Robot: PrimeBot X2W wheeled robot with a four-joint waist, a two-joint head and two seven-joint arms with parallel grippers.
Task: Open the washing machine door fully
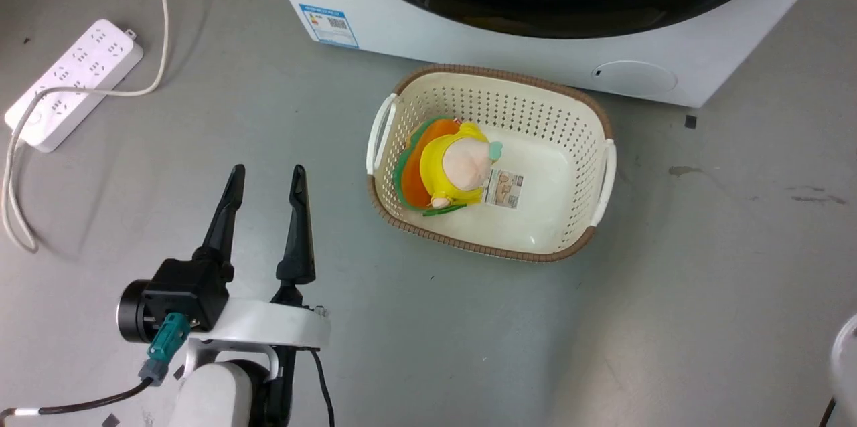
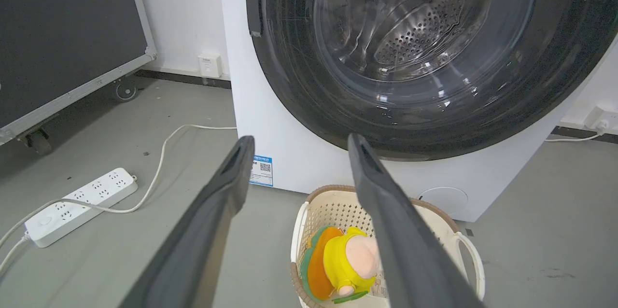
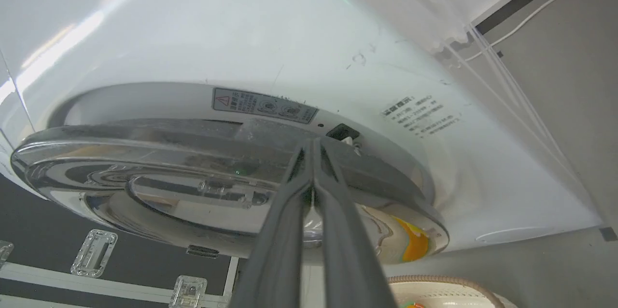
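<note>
Empty left tool (image 1: 268, 170) gapes over floor (image 1: 469, 347); right tool (image 3: 313, 143) pinched closed at washing machine door (image 3: 120, 153) rim

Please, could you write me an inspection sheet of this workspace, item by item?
Surface: grey floor with small dark marks.
Job's things: white washing machine; its black washing machine door lies close to the front, not swung open.
Clutter: cream basket holding a plush toy, in front of the machine.
End effectors: left end effector open, holding nothing; right end effector shut, tips at the door's rim.
Cables: white power strip and its cable on the floor, left.
Surroundings: black wheeled case; wall socket.
</note>
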